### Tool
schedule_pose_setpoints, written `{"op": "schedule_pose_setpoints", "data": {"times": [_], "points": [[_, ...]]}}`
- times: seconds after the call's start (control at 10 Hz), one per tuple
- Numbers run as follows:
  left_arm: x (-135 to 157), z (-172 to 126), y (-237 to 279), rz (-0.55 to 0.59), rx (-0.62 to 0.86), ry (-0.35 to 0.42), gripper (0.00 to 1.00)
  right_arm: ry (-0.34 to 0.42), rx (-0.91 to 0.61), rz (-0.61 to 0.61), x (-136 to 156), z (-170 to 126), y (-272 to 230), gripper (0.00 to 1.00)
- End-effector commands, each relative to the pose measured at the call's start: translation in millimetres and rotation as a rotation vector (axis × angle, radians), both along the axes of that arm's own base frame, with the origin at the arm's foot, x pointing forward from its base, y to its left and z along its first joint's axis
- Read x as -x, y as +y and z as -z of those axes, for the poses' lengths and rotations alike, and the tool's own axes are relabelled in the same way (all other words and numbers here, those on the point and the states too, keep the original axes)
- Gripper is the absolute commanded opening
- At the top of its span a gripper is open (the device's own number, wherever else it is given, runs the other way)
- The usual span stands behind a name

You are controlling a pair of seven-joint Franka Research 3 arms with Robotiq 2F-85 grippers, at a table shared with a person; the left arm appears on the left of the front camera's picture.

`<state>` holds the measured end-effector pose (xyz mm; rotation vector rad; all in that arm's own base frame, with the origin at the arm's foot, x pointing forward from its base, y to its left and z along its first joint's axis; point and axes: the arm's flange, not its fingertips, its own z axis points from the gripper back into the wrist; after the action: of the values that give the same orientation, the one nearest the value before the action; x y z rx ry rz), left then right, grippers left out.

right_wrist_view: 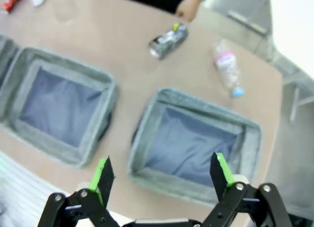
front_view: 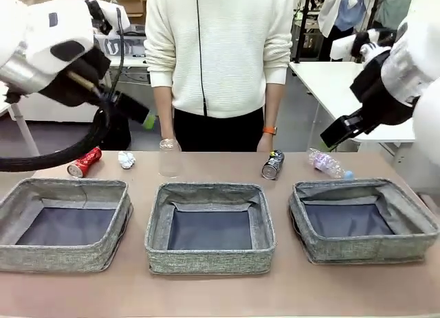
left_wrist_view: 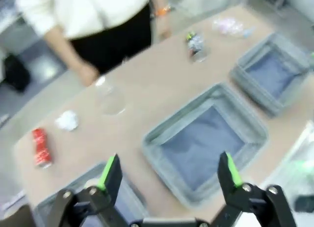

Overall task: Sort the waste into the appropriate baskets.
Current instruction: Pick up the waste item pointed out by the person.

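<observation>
Fingers (left_wrist_view: 108, 170) of the left gripper (left_wrist_view: 169, 172): spread wide, with nothing held between the green pads. The left arm is raised at the upper left, well above the table (front_view: 206, 290), with its gripper angled down toward the middle. The middle basket is framed between the fingers in the left wrist view.

Row of waste along the far edge of the table, listed left to right:
- Red can (front_view: 84, 162): crushed, laid on its side, beyond the left basket.
- Paper ball (front_view: 126, 159): white, crumpled, placed just beside the red can.
- Clear cup (front_view: 169, 156): stood upright beyond the middle basket.
- Dark can (front_view: 273, 165): crushed and tilted.
- Bottle (front_view: 325, 163): clear, laid on its side beyond the right basket, with its blue cap turned toward that basket.

Baskets in a near row, all with bare dark bottoms: left basket (front_view: 69, 187), middle basket (front_view: 210, 191), right basket (front_view: 364, 189).

A person (front_view: 220, 50) in a white sweater is stood at the far side. One hand (front_view: 165, 131) is held behind the cup and the other hand (front_view: 265, 143) behind the dark can.

Right gripper (right_wrist_view: 162, 173): its fingers are spread wide and nothing is gripped. The right arm is held high at the upper right, with its gripper pointed down over the near rim of the right basket.
</observation>
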<state>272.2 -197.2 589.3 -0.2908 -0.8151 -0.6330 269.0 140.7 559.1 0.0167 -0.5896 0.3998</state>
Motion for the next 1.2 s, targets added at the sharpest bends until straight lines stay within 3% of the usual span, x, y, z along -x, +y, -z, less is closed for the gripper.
{"op": "schedule_pose_setpoints", "data": {"times": [0.0, 0.1, 0.2, 0.3, 0.4, 0.5, 0.6, 0.7, 0.8, 0.9, 1.0, 1.1], "points": [[16.5, 23.0, 76.6, 0.174, 0.333, 0.208, 1.0, 0.146, -0.325, 0.043, 34.9, 22.5, -46.3, 1.0], [32.2, 31.2, 113.7, 0.18, 0.449, 0.246, 1.0, 0.16, -0.601, 0.03, 47.8, 26.2, -75.8, 1.0], [51.8, 45.8, 150.7, 0.103, 0.534, 0.289, 1.0, 0.103, -0.921, 0.067, 59.9, 34.4, -119.4, 1.0], [76.4, 65.4, 183.2, 0.019, 0.619, 0.314, 1.0, 0.115, -1.079, 0.183, 68.3, 48.1, -160.8, 1.0], [112.4, 94.5, 222.0, -0.081, 0.749, 0.313, 1.0, 0.06, -1.213, 0.249, 76.1, 55.1, -198.7, 1.0], [142.6, 122.1, 247.9, -0.207, 0.833, 0.339, 1.0, 0.009, -1.271, 0.292, 83.3, 61.3, -233.9, 1.0], [166.5, 155.8, 269.4, -0.306, 0.922, 0.385, 1.0, 0.035, -1.301, 0.387, 81.5, 75.0, -264.6, 1.0], [182.3, 187.2, 277.4, -0.322, 1.026, 0.415, 1.0, 0.056, -1.352, 0.439, 75.6, 90.8, -281.7, 1.0], [192.7, 227.4, 271.3, -0.324, 1.111, 0.492, 1.0, 0.049, -1.409, 0.457, 65.7, 112.7, -289.9, 1.0], [191.0, 261.8, 257.9, -0.305, 1.218, 0.467, 1.0, -0.031, -1.463, 0.505, 56.6, 133.0, -287.3, 1.0], [174.2, 278.7, 233.0, -0.124, 1.154, 0.654, 1.0, 0.084, -1.343, 0.453, 60.2, 28.1, -354.5, 1.0], [100.2, 11.5, 375.0, -0.324, 1.092, 0.483, 1.0, 0.084, -1.343, 0.453, 60.2, 28.1, -354.5, 1.0]]}}
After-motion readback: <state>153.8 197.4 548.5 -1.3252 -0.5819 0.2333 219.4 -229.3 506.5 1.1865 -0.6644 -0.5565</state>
